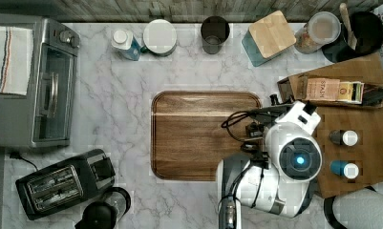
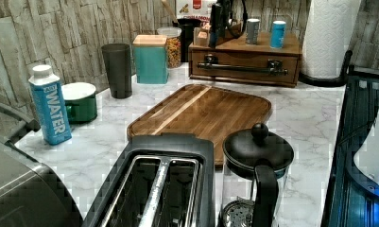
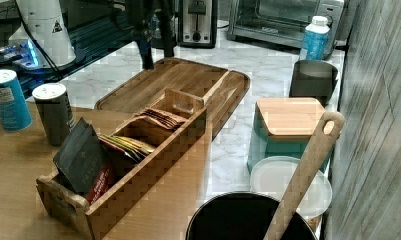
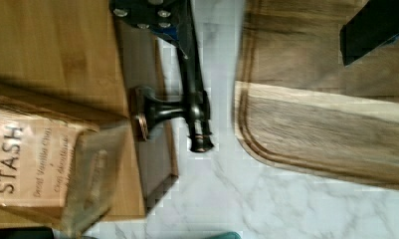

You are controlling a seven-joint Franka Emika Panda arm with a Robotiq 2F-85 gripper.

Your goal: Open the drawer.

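Observation:
The drawer (image 2: 244, 60) is the wide brown front of the wooden box at the left view's back, and it looks flush with the box. Its black bar handle (image 2: 243, 69) runs along the front on two posts. In the wrist view the handle (image 4: 193, 84) and one post (image 4: 159, 112) stand out from the drawer front (image 4: 149, 144). My gripper (image 2: 217, 33) hangs above the handle's end nearer the left view's left. The gripper (image 4: 261, 22) is open and holds nothing. One finger (image 4: 149, 11) is over the bar; the other finger (image 4: 373, 27) is over the cutting board.
A wooden cutting board (image 1: 206, 133) lies beside the box. On the box top stand a tea organiser (image 1: 335, 90) and two shakers (image 1: 344, 138). A toaster (image 1: 60, 183), a toaster oven (image 1: 34, 81), a French press (image 2: 255, 175) and several containers (image 1: 270, 36) ring the counter.

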